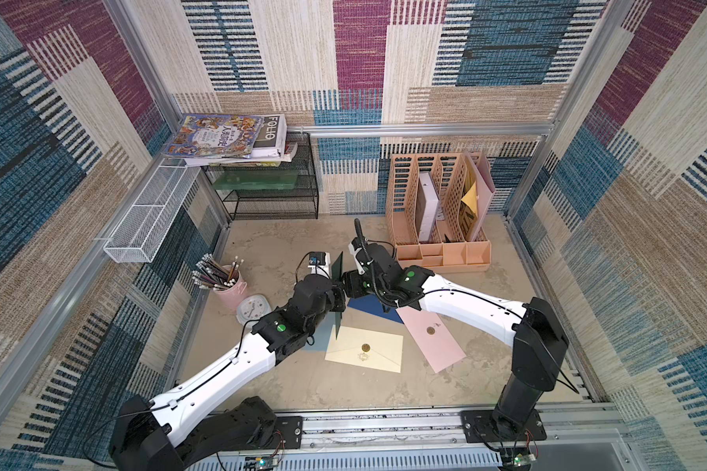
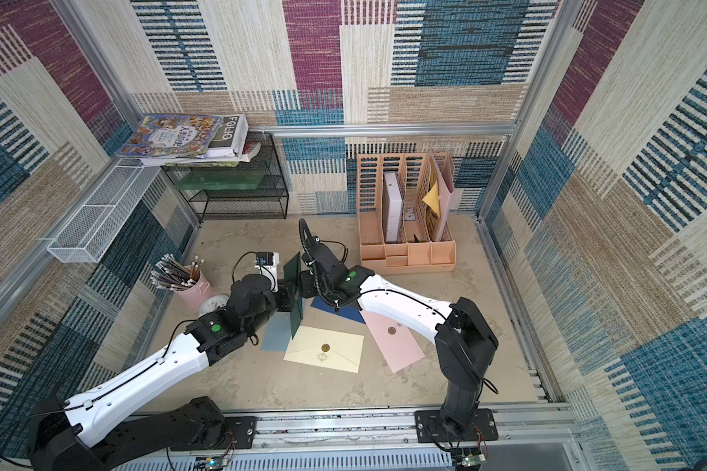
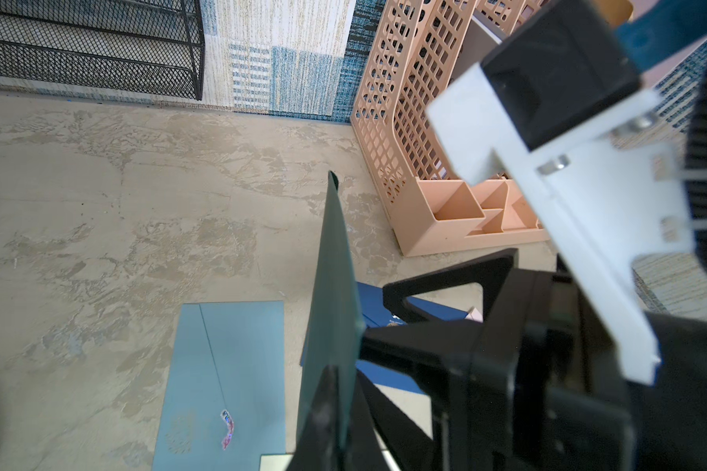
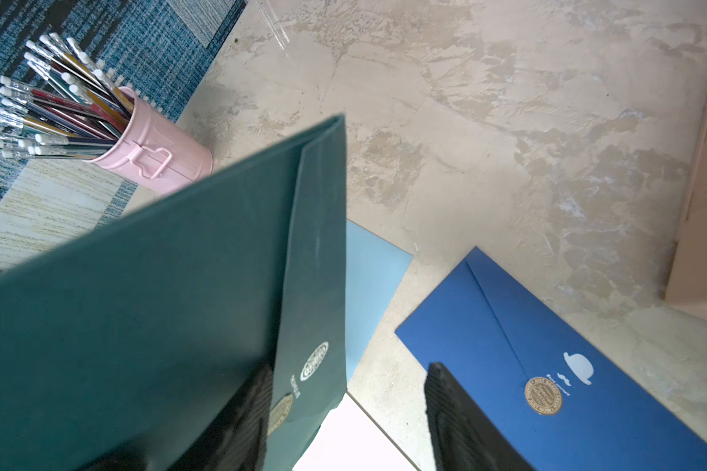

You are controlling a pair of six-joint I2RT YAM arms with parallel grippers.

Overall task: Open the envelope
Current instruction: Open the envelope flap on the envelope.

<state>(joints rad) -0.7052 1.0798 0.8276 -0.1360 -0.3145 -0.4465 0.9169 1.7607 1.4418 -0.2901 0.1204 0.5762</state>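
Note:
A dark green envelope (image 1: 338, 267) (image 2: 294, 271) stands on edge above the table, my left gripper (image 1: 341, 299) (image 3: 337, 377) shut on its lower edge. In the right wrist view its flap (image 4: 315, 285), with a gold seal (image 4: 280, 412) at the tip, faces my right gripper (image 4: 350, 369). That gripper (image 1: 347, 283) is open right beside the envelope. The flap's tip sits just inside one finger (image 4: 245, 407); the other finger (image 4: 458, 407) stands apart. Whether the flap is lifted I cannot tell.
Cream (image 1: 364, 348), pink (image 1: 435, 338), dark blue (image 1: 374, 308) and light blue (image 3: 221, 367) envelopes lie flat below the grippers. A pink pencil cup (image 1: 227, 285) and small clock (image 1: 254, 308) stand left. A peach file organizer (image 1: 439, 212) and black mesh rack (image 1: 270, 187) line the back.

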